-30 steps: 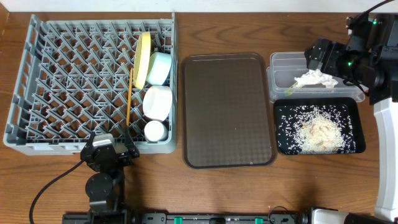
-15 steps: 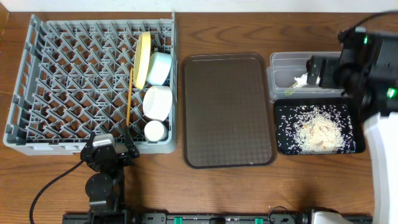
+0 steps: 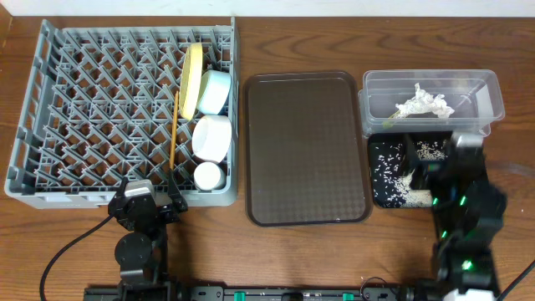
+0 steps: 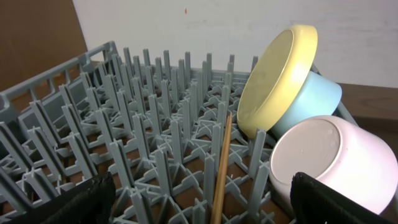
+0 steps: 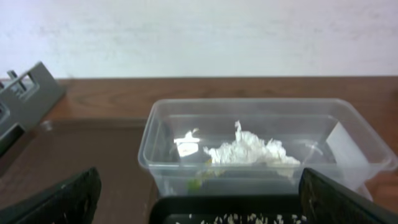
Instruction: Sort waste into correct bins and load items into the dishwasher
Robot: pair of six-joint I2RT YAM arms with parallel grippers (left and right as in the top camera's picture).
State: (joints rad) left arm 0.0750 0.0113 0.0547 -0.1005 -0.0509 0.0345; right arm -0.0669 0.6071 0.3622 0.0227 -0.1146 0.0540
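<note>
Along the right edge of the large square grey plastic dish rack (image 3: 84, 100): one round yellow plate (image 3: 193, 79) on edge, one light blue bowl (image 3: 215, 92) against it, one white bowl (image 3: 211, 137), one small white cup (image 3: 207, 176), thin wooden chopsticks (image 3: 174, 134) (reading as a single line from above). Leaves rows of bare pegs leftward.

Two bins at far right: clear plastic tub (image 3: 493, 92) with one crumpled white paper napkin (image 3: 425, 106) and one small green-yellow wrapper (image 3: 389, 122); shallow glossy black tray (image 3: 380, 159) with loose whitish rice scraps (image 3: 393, 180). Between rack and bins, one dark brown serving tray (image 3: 305, 150).

Left gripper (image 4: 202, 202) at the rack's front edge, fingers spread wide, holding nothing; right gripper (image 5: 199, 199) over the black tray, likewise spread.
</note>
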